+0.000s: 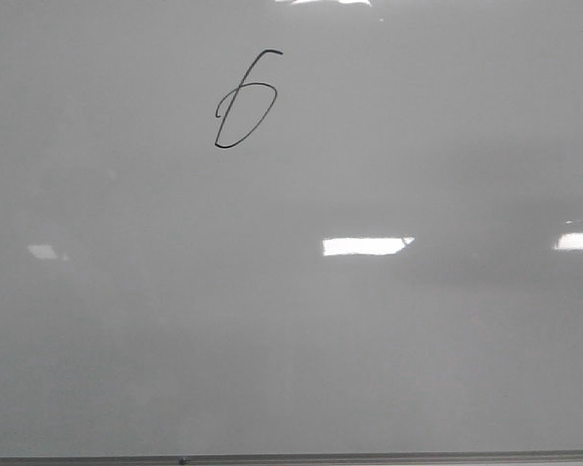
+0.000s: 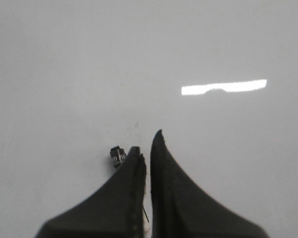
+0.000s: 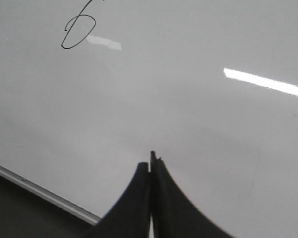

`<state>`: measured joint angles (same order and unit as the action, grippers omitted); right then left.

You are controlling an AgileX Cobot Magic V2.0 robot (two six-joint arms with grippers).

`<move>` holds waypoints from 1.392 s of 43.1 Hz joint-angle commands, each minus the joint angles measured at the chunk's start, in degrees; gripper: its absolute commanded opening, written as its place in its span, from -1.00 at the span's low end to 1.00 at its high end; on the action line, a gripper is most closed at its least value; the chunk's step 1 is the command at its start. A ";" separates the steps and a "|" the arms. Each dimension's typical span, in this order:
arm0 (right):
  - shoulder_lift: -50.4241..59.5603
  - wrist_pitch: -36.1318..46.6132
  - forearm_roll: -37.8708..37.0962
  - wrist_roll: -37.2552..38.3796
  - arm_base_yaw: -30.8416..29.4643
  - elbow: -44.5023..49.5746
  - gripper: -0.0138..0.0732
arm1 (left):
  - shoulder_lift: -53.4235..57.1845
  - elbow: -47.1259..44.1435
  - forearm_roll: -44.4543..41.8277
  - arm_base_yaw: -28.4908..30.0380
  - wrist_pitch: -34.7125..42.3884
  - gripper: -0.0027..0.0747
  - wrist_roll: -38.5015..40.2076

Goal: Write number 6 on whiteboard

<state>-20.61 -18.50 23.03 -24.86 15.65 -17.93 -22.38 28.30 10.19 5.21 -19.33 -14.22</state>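
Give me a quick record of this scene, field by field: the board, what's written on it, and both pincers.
surface: whiteboard, glossy, pale grey, with bright light reflections
frame: thin dark edge along the bottom of the front view
writing: number 6, thin black line, slanted, in the upper left part of the board
left pincer: shut, a thin gap between the tips, black end of a marker beside it
right pincer: shut, holding nothing visible, away from the 6
marker: in view at the left pincer
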 commanded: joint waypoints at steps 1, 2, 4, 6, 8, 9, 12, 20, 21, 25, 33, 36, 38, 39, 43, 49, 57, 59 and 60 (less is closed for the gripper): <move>-0.36 4.46 0.57 -0.06 -0.26 -1.61 -0.84 | 3.17 1.63 0.39 0.17 3.66 -0.98 0.28; -0.36 4.46 0.57 -0.06 -0.26 -1.61 -0.84 | 4.01 1.63 0.39 0.17 3.77 -0.98 0.28; -0.36 4.46 0.57 -0.06 -0.26 -1.61 -0.84 | 4.95 1.63 0.39 0.17 3.78 -0.98 0.28; -0.36 4.46 0.57 -0.06 -0.26 -1.61 -0.84 | 5.52 1.63 0.39 0.17 3.78 -0.98 0.28; -0.36 4.46 0.57 -0.06 -0.26 -1.61 -0.84 | 5.64 1.63 0.39 0.17 3.78 -0.98 0.28; -0.36 4.46 0.57 -0.06 -0.26 -1.61 -0.84 | 5.64 1.63 0.39 0.17 3.78 -0.98 0.28; -0.36 4.46 0.57 -0.06 -0.26 -1.61 -0.84 | 5.64 1.63 0.39 0.17 3.78 -0.98 0.28; -0.36 4.46 0.57 -0.06 -0.26 -1.61 -0.84 | 5.64 1.63 0.39 0.17 3.78 -0.98 0.28; -0.36 4.46 0.57 -0.06 -0.26 -1.61 -0.84 | 5.64 1.63 0.39 0.17 3.78 -0.98 0.28; -0.36 4.46 0.57 -0.06 -0.26 -1.61 -0.84 | 5.64 1.63 0.39 0.17 3.78 -0.98 0.28; -0.36 4.46 0.57 -0.06 -0.26 -1.61 -0.84 | 7.77 -1.93 -3.72 -0.37 8.58 -0.98 3.92; -0.36 4.46 0.57 -0.06 -0.26 -1.61 -0.84 | 10.53 -4.88 -8.54 -1.59 9.73 -0.98 9.19; -0.36 4.46 0.57 -0.06 -0.26 -1.61 -0.84 | 12.62 -6.99 -10.19 -2.58 10.15 -0.98 11.02; -0.36 4.46 0.57 -0.06 -0.26 -1.61 -0.84 | 14.10 -8.45 -10.19 -3.28 10.14 -0.98 11.02; -0.36 4.46 0.57 -0.06 -0.26 -1.61 -0.84 | 18.79 -13.58 -9.89 -5.30 10.14 -0.98 11.13; -0.47 4.38 0.57 -0.06 -0.26 -1.61 -0.84 | 23.59 -20.91 -9.85 -7.20 11.25 -0.98 12.30; -0.47 4.19 0.57 -0.06 -0.26 -1.61 -0.84 | 23.65 -28.08 -9.44 -7.20 17.83 -0.98 12.30; -0.47 4.19 0.57 -0.06 -0.26 -1.61 -0.84 | 23.65 -29.25 -9.44 -7.20 19.33 -0.98 12.30; -0.47 4.19 0.57 -0.06 -0.26 -1.61 -0.84 | 23.65 -28.87 -9.44 -7.20 16.75 -0.98 12.30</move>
<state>-20.61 -18.40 23.03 -24.86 15.65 -17.93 0.30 -0.36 0.45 -1.62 -8.78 -2.69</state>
